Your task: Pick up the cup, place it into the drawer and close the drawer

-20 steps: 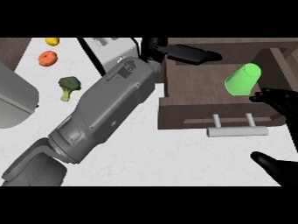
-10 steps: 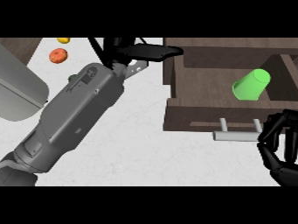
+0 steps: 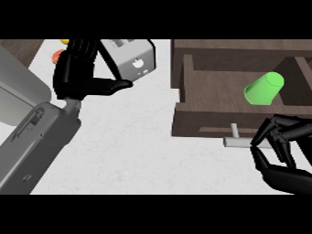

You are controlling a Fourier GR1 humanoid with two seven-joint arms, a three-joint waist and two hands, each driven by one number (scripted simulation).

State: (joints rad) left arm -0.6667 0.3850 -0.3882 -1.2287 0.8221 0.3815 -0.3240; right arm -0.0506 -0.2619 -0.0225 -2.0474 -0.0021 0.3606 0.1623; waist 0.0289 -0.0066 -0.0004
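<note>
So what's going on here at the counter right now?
The bright green plastic cup lies tilted inside the open dark brown wooden drawer, so the placing step looks done. The robot's right hand is at the drawer's front, its fingers curled by the pale grey bar handle, apparently set to push it shut. The left hand hangs over the white counter, holding nothing.

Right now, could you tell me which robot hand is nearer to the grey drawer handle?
The right. The right robot hand sits at the grey drawer handle, its curled fingers beside the bar. The left robot hand is far off across the white counter, near the grey appliance.
</note>
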